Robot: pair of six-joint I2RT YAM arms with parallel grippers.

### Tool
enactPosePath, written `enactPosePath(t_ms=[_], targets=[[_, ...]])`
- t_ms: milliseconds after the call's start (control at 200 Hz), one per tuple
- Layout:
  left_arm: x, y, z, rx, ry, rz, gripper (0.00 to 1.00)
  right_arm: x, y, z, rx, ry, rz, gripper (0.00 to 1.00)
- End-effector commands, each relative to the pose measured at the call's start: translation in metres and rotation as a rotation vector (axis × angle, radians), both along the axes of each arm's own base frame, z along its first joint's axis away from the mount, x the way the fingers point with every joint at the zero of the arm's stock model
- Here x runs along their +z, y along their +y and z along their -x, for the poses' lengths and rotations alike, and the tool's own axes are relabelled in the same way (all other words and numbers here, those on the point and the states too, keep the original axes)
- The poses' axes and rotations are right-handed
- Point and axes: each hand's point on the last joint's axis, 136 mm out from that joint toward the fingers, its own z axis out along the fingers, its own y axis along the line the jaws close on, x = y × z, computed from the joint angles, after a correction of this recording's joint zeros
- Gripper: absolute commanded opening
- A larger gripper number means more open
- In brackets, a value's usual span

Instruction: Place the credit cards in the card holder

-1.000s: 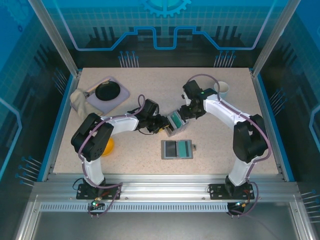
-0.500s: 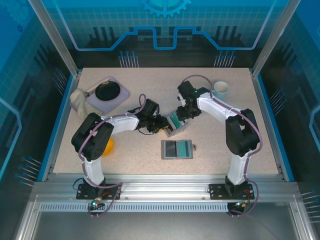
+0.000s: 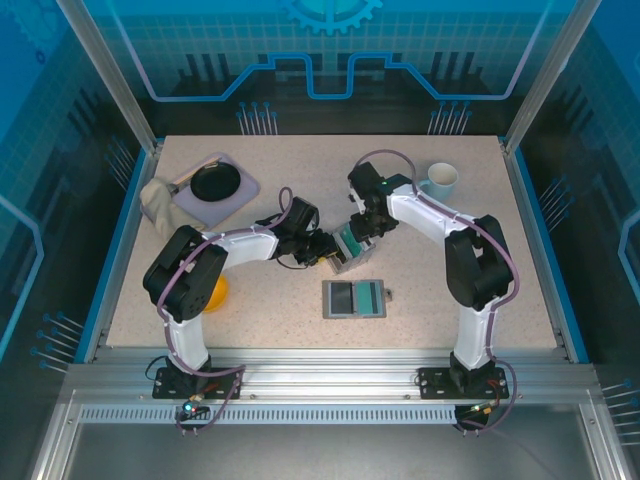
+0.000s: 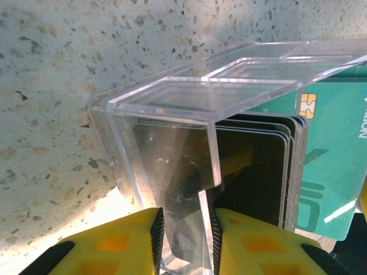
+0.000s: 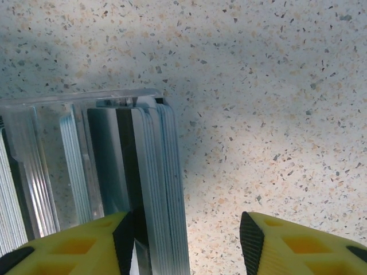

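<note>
Grey holder [image 3: 354,298], top view, lies open, nearward of both jaws, untouched. Left wrist: left gripper [image 4: 183,240] is clamped on a clear box [image 4: 160,97] wall; teal cards [image 4: 332,149] stand right of the jaws. Right wrist: right gripper [image 5: 186,243] stands parted, gripping nothing; card edges against its left jaw.

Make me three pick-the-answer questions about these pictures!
1. Where is the flat grey folding card holder? A) in the air B) open on the speckled table C) standing upright
2. What colour is the plastic credit card with the gold chip? A) red B) white C) teal-green
3. What is the left end effector doing? A) pinching the clear slotted plastic box B) gaping open C) waving

1 B: it lies flat, opened. 2 C: its face is teal-green. 3 A: yellow fingers squeeze the box's wall.
</note>
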Motion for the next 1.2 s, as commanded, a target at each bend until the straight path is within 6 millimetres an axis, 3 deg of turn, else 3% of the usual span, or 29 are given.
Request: enactPosePath(t_ms=[0, 455, 1195], targets=[[-0.024, 0.018, 0.01, 0.003, 0.072, -0.097, 0.29, 0.018, -0.01, -0.003, 0.005, -0.045, 0.046, 0.51], [-0.023, 0.017, 0.011, 0.002, 0.072, -0.088, 0.29, 0.027, -0.003, -0.001, 0.048, -0.082, 0.09, 0.47], [-0.023, 0.015, 0.01, -0.001, 0.076, -0.077, 0.29, 0.035, 0.002, -0.001, 0.073, -0.105, 0.099, 0.25]])
